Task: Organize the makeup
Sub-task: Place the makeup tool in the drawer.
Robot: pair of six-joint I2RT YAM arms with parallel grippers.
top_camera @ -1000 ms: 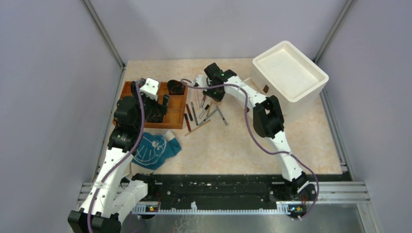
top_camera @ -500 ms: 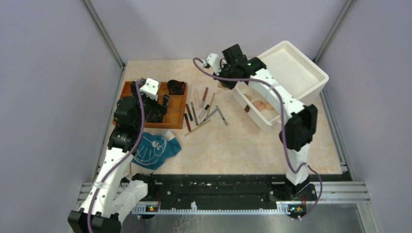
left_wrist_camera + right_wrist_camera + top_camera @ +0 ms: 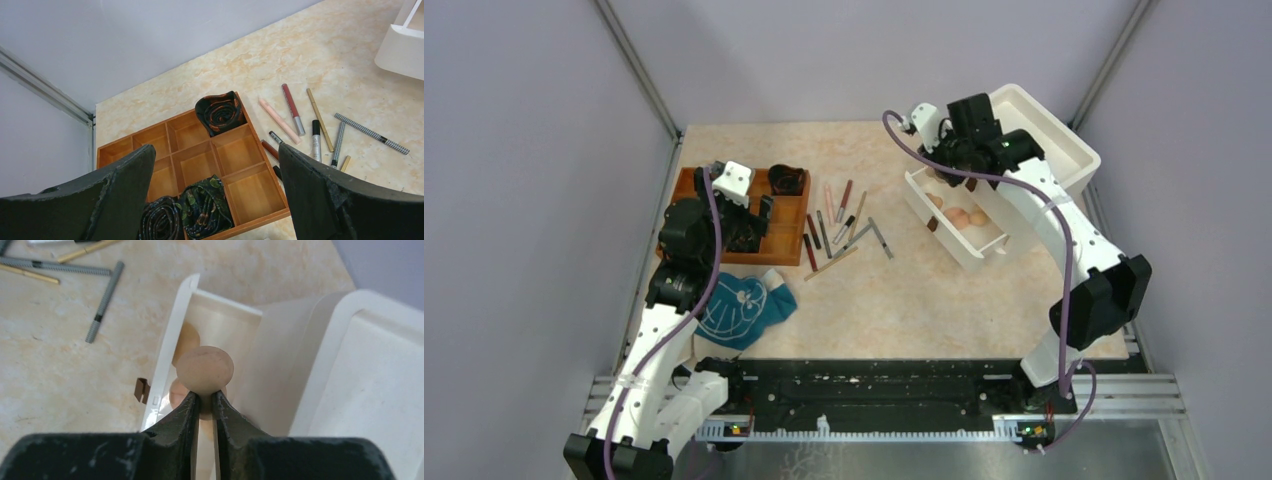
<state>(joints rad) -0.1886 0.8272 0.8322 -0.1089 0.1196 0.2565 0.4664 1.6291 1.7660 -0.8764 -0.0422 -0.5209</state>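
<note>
My right gripper (image 3: 948, 168) is shut on a tan egg-shaped sponge (image 3: 205, 368) and holds it above the open drawer (image 3: 944, 238) of the white box (image 3: 1024, 140). Three more sponges (image 3: 965, 217) lie in that drawer (image 3: 172, 335). Several slim pencils and tubes (image 3: 844, 222), pink, dark red, silver and black, lie on the table between the box and the wooden tray (image 3: 792, 222). They also show in the left wrist view (image 3: 300, 125). My left gripper (image 3: 746, 232) is open and empty above the tray (image 3: 167, 135).
The tray's compartments hold dark rolled cloths (image 3: 219, 111), one at the back and two at the front (image 3: 200, 207). A teal patterned cloth (image 3: 742, 305) lies in front of the tray. Walls close in the left and right sides.
My right arm has swung right from the pencils to above the box, carrying the sponge. The drawer stands pulled out, as it already did in the oldest frame. The left arm has not moved.
</note>
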